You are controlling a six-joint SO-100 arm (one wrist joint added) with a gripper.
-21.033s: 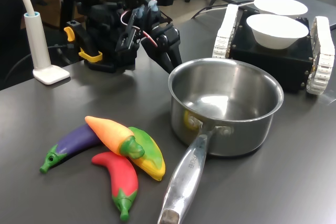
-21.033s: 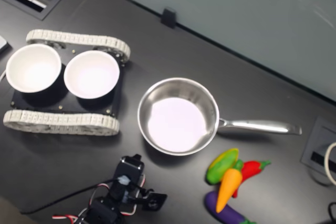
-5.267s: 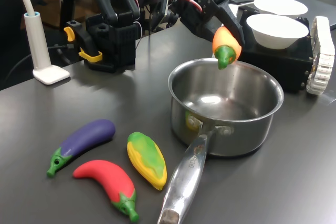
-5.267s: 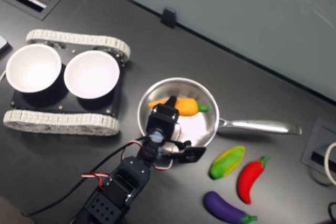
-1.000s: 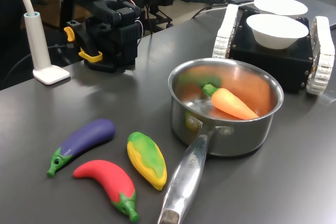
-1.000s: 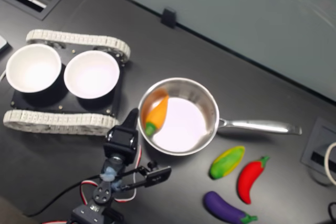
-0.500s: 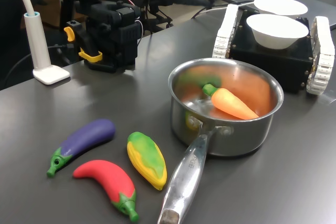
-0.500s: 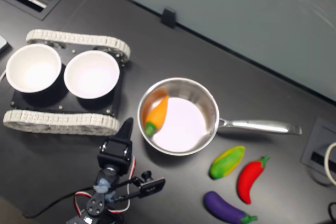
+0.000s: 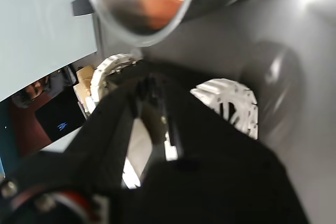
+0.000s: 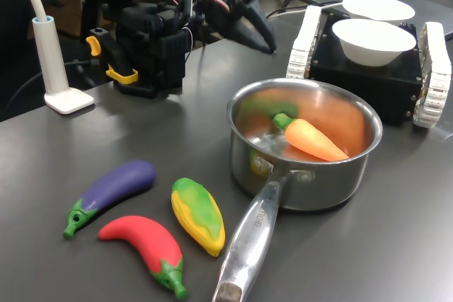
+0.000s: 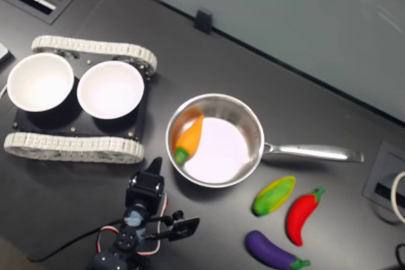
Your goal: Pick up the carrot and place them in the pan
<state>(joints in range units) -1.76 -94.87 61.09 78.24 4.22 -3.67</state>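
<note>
One carrot (image 10: 308, 137), glossy orange with a green stem end, lies inside the pan (image 10: 333, 178); only a blurred orange patch shows in the wrist view. Claw (image 10: 265, 42) hangs beside the pan, carrying nothing; jaws together

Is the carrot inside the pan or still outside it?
Inside. In both exterior views the carrot lies within the pan, resting against its inner wall, with the gripper clear of it.

The orange carrot (image 10: 311, 138) lies inside the shiny steel pan (image 10: 354, 175).
</note>
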